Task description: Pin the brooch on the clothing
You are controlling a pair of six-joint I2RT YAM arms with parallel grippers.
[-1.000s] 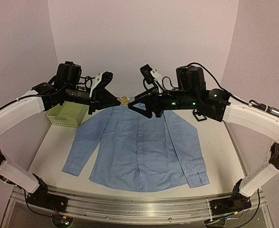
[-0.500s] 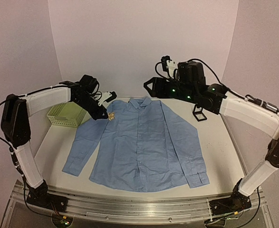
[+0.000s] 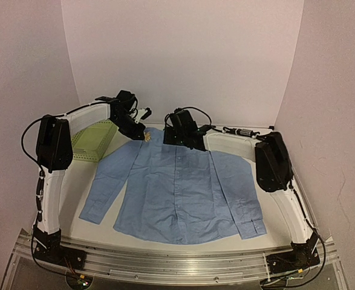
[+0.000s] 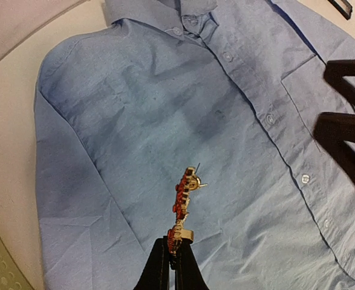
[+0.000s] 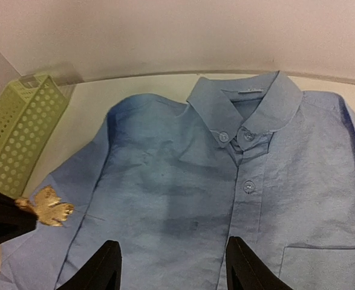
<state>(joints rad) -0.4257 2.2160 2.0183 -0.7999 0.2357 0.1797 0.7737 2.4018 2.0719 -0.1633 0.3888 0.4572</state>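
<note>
The clothing (image 3: 177, 187) is a light blue shirt lying flat and face up on the table, collar at the back. My left gripper (image 4: 176, 257) is shut on the lower end of the brooch (image 4: 183, 202), a small orange-red and gold leaf, with the pin pointing away. It hangs a little above the shirt's shoulder on the left of the top view (image 3: 145, 137). My right gripper (image 5: 174, 269) is open over the chest below the collar, nothing between its fingers (image 5: 107, 269). In the right wrist view the brooch (image 5: 51, 206) shows its gold back at the left.
A pale green perforated basket (image 3: 95, 142) stands on the table left of the shirt's sleeve, also in the right wrist view (image 5: 17, 136). A black frame-like object (image 4: 343, 5) lies beyond the shirt's far shoulder. The back wall is close behind both grippers.
My right arm has swung down and left to just over the shirt's collar area. My left gripper has shifted slightly toward the back right, still holding the brooch.
</note>
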